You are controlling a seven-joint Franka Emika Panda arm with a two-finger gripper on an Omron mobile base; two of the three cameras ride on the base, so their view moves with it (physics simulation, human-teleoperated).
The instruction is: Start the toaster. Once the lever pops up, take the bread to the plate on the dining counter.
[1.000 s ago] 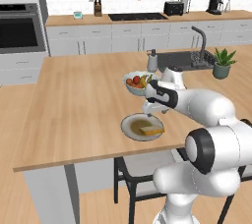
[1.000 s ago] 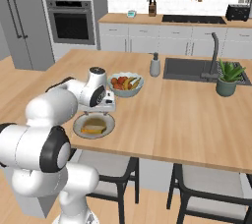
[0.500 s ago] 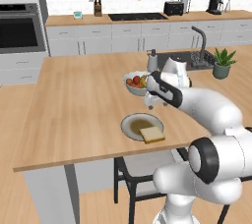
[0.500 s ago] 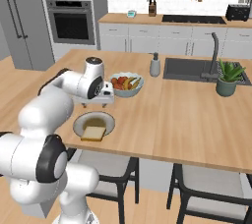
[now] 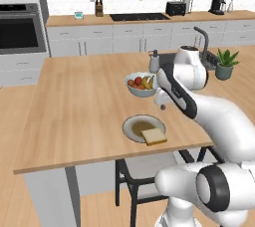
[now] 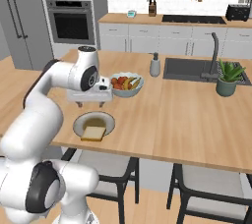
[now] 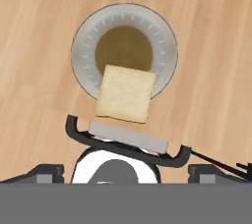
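Here the large light wooden bench (image 5: 79,106) with pale grey sides carries everything. The white arm's jaws (image 6: 89,104) hang above it, spread wide and holding nothing, just beyond the round grey-rimmed plate (image 5: 130,127) with its brownish-olive centre. That plate sits near the bench's near edge. The small golden-tan square slice of bread (image 5: 153,136) lies on the plate's near side, overhanging the rim. The boxy black toaster (image 5: 175,8) stands on the far worktop.

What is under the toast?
The bread lies on the plate, overhanging its rim onto the dining counter. The plate part beneath it is covered.
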